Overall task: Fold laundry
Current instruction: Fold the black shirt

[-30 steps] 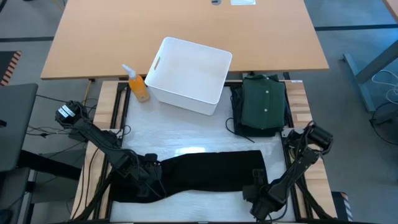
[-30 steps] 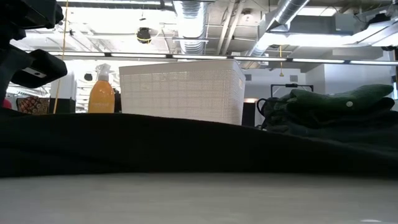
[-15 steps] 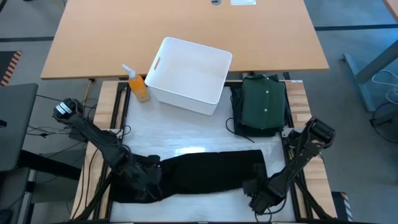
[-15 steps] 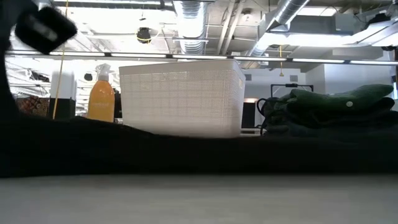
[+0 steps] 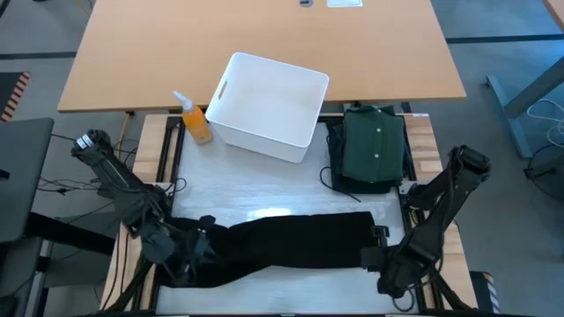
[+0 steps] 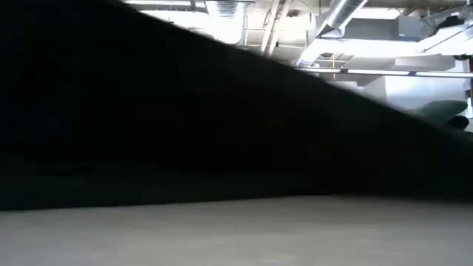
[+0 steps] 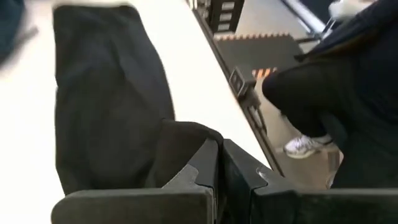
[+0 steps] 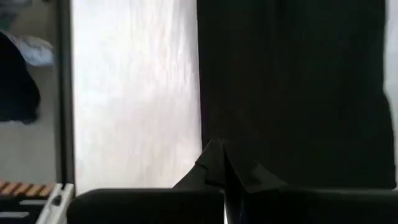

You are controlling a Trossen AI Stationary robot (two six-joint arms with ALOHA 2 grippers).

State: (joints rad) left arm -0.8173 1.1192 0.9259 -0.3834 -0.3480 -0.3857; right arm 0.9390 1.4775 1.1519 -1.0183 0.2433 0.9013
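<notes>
A long black garment (image 5: 282, 246) of the laundry lies spread across the near part of the white table (image 5: 256, 189). Its left end is raised, and it fills most of the low view (image 6: 148, 111). My left gripper (image 5: 196, 253) is shut on the garment's near left end, and my right gripper (image 5: 377, 257) is shut on its near right end. A folded dark green buttoned shirt (image 5: 374, 145) rests flat at the far right, on top of other dark clothing. My left gripper pinches a bunched corner of the black garment (image 7: 186, 134) between its two shut fingers (image 7: 208, 165), slanting down from the table's left. That corner is raised off the table; the cloth beyond it trails down onto the table. My right gripper pinches the garment's near right edge (image 8: 214, 152) between its shut fingers (image 8: 245, 177), coming from above and pointing steeply down. The cloth runs from the fingers onto the table; I cannot tell whether it is one layer or several.
A white plastic bin (image 5: 269, 106) stands at the table's far middle with an orange spray bottle (image 5: 196, 119) to its left. A person's legs and a shoe (image 7: 305, 146) show beside the table in the left wrist view. Bare table lies between the garment and the bin.
Both grippers have risen. The garment's near edge has come up with them, higher at the left end, so the cloth now hides the bin and the bottle in the low view. Its far edge stays on the table.
</notes>
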